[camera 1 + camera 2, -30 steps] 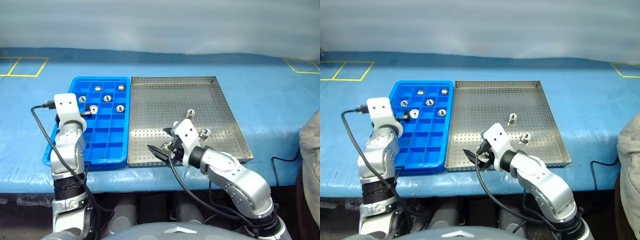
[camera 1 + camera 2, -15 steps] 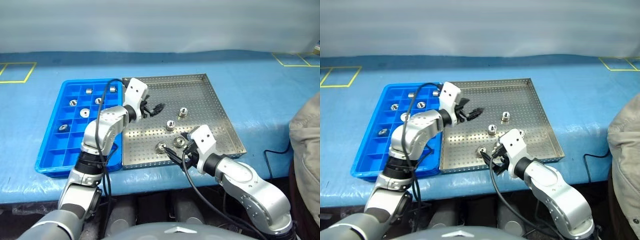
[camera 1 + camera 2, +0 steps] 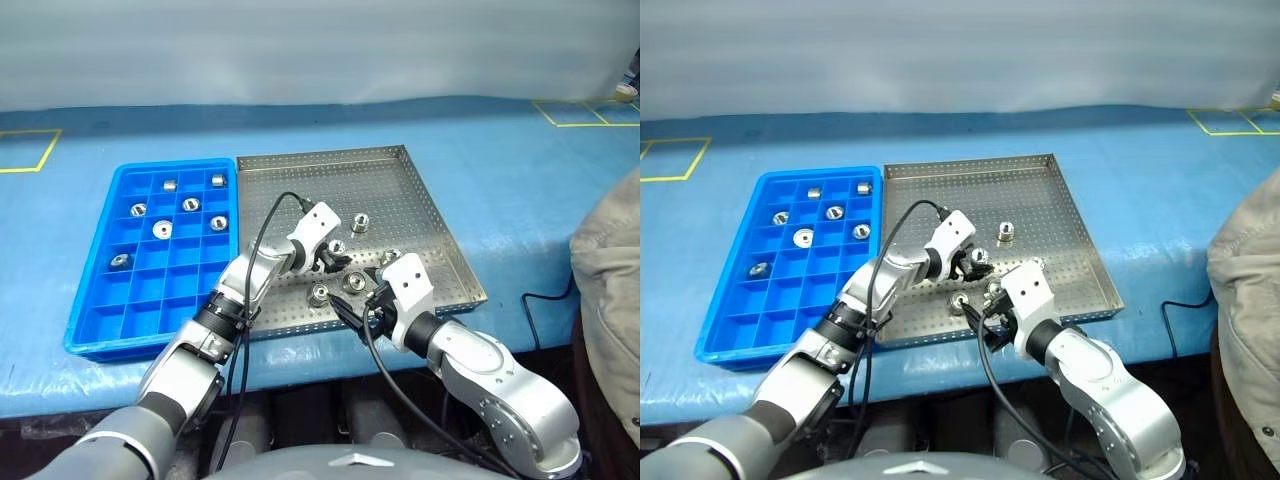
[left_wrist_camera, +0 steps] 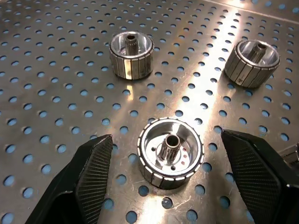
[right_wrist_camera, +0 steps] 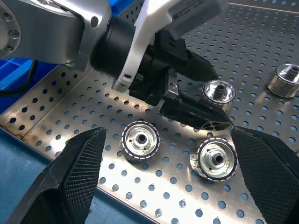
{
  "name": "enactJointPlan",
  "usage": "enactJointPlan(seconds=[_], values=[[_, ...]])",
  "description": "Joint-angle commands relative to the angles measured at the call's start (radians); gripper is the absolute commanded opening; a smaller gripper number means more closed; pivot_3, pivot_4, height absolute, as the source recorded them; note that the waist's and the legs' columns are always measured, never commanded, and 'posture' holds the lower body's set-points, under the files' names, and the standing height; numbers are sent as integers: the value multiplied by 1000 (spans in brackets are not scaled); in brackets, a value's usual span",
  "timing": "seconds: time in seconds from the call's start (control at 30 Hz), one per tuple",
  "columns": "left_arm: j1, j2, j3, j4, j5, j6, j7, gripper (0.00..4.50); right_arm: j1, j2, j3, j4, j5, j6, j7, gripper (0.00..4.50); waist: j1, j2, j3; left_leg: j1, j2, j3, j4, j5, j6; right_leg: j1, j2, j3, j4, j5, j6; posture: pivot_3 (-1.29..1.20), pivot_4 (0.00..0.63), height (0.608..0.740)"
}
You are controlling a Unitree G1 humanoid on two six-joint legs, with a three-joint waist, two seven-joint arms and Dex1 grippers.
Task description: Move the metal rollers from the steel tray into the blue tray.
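Our left claw (image 3: 332,262) hangs open over the steel tray (image 3: 420,210), its two fingers (image 4: 86,172) straddling one roller (image 4: 170,151) without touching it. That roller stands on end, its axis upright, dead between the fingers, so a straight drop and squeeze should take it, we judge. It is a shiny ribbed ring with a hollow hub. Four more rollers lie near: one at about two o'clock from the left claw (image 3: 361,222), one at about three, two toward six o'clock (image 3: 320,294), nearer the right claw (image 3: 362,312), which is spread wide and holds nothing. The blue tray (image 3: 85,300) at nine o'clock already carries several rollers (image 3: 158,229). Both trays sit on the counter (image 3: 520,190).
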Motion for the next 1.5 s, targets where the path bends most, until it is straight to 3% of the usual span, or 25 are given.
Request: enactJointPlan(seconds=[0.03, 0.17, 0.2, 0.33, 0.53, 0.77, 1.17, 1.5], values=[[-26, -10, 8, 7, 24, -12, 5, 3149, -10, 5, -3, -35, -4, -18, -2, 4500, -1, 0, 0, 0, 0, 0, 0, 0, 0, 0, 0, 0, 0, 0, 0, -159, 150, 740], [-16, -16, 37, -18, 20, -13, 11, 1832, -20, 7, 1, -23, -6, -24, 1, 4500, -2, 0, 0, 0, 0, 0, 0, 0, 0, 0, 0, 0, 0, 0, 0, -152, 150, 740], [-14, -18, 46, -26, 17, -11, 14, 1677, -23, 8, 1, -19, -6, -24, 2, 4500, -2, 0, 0, 0, 0, 0, 0, 0, 0, 0, 0, 0, 0, 0, 0, -138, 150, 740], [0, -17, 122, -116, -4, 27, 55, 1680, -62, 16, 15, 5, -9, -30, 13, 4500, -2, 0, 0, 0, 0, 0, 0, 0, 0, 0, 0, 0, 0, 0, 0, -133, 150, 740], [76, -29, 338, -408, 47, 85, 362, 1680, -159, 29, 73, 58, -9, -39, 55, 4500, 1, 0, 0, -1, 1, 0, 0, 0, 0, -1, 0, 1, 0, 3, 5, -76, 150, 740], [263, -27, 474, -730, 181, 220, 608, 1680, -288, 43, 164, 154, -10, -72, 138, 4500, 25, 0, 0, 0, 0, 0, -1, 0, 0, 0, 0, 1, 0, 4, 6, 11, 150, 740], [547, -100, 485, -1037, 291, 420, 730, 1680, -359, 44, 236, 240, -38, -126, 234, 4500, 85, -1, 1, 0, -1, 0, 1, -1, 1, 1, -2, -1, -1, 2, 1, 93, 150, 740], [620, -205, 500, -1064, 319, 523, 774, 1680, -330, 55, 235, 225, -44, -127, 231, 4500, 87, -1, 1, -1, 0, 0, 1, -1, 1, 0, -2, -1, -1, 1, 1, 75, 150, 740]])
